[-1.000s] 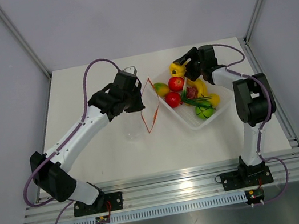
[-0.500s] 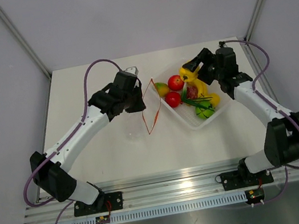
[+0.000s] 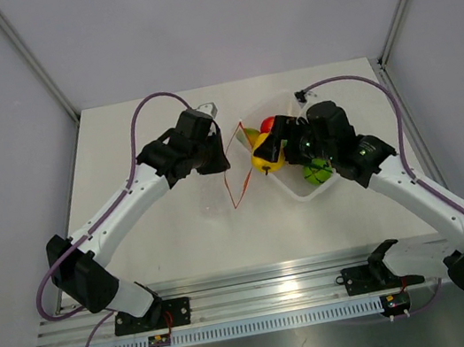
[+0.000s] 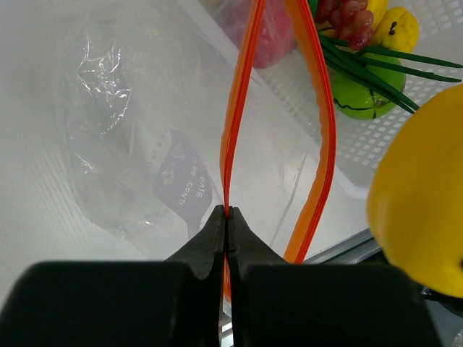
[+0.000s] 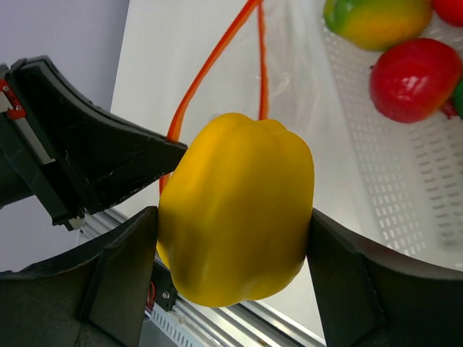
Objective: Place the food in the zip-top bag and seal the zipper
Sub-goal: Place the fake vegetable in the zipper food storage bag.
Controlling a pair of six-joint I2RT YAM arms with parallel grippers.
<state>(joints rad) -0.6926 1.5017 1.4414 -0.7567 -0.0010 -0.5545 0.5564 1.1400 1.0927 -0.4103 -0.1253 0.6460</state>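
While my left gripper is pressed together on one strip of the zipper, pinching that orange-red band between its black tips, the other strip bows away to the right, so the mouth of the zip-top bag stands parted. The bag's clear, crinkly body hangs below the strip toward the white table. My right gripper has its fingers spread wide around the yellow pepper, one pad against each flank, and holds it in the air. From above, the pepper sits just beside the bag's open mouth, on the tray side, over the left edge of the translucent white tray. I cannot tell whether the pepper touches the zipper. The rest of the food lies in the tray: an orange-green mango, a red round fruit, a green round fruit and green stalks lying across it.
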